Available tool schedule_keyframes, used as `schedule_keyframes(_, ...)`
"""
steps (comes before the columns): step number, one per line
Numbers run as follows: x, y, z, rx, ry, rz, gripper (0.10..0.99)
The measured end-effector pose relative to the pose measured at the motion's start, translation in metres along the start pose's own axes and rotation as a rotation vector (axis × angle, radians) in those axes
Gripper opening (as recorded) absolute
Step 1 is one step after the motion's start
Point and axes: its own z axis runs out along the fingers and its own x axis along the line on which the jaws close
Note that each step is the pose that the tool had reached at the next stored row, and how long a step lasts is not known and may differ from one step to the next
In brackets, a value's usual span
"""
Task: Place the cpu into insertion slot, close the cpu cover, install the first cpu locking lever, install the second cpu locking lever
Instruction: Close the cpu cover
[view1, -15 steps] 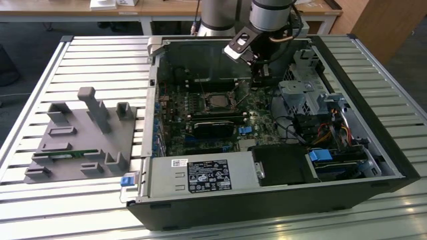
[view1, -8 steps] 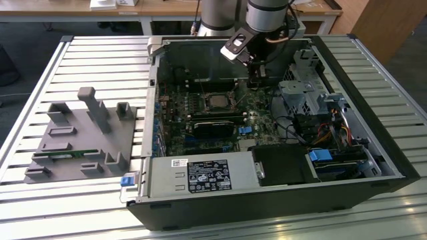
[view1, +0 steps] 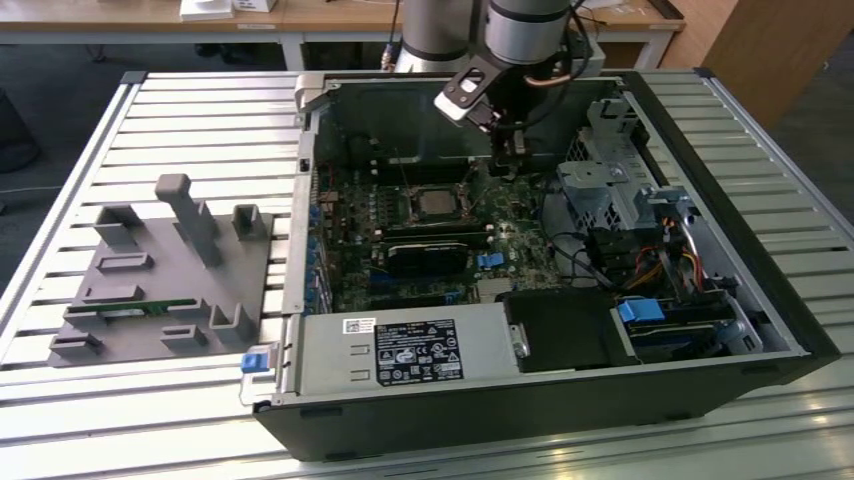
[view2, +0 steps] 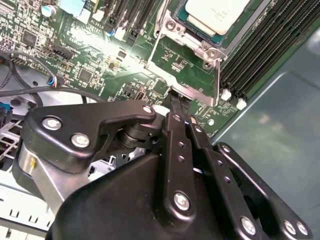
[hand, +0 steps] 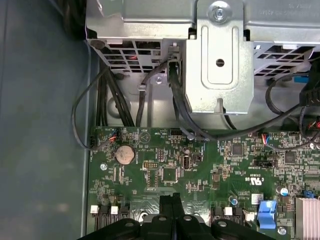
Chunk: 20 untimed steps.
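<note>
**A:** Where is your cpu?
**B:** Lying flat in the insertion slot, with the cpu cover framing it, so you have nothing to carry.
**A:** And your tool?
**B:** Its fingers are pressed together and empty, probably to make one narrow tip for pushing. Your arm reaches steeply down into the computer case, and the tips sit just beside the cover's edge.

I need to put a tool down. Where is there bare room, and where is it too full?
Bare slats of the table lie beyond the grey fixture, farther from the camera, and again nearer than it. Another strip runs along the computer case on the exterior view's right. Inside the case it is crowded: cables and the claw over the green board.
</note>
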Motion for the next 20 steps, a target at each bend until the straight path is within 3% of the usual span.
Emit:
schedule_keyframes(11, 0.0000, -0.0096, -0.0005, 0.000, 0.0000, 0.000, 0.114)
schedule_keyframes(20, 0.0000, -0.0114, -0.0005, 0.000, 0.0000, 0.000, 0.114)
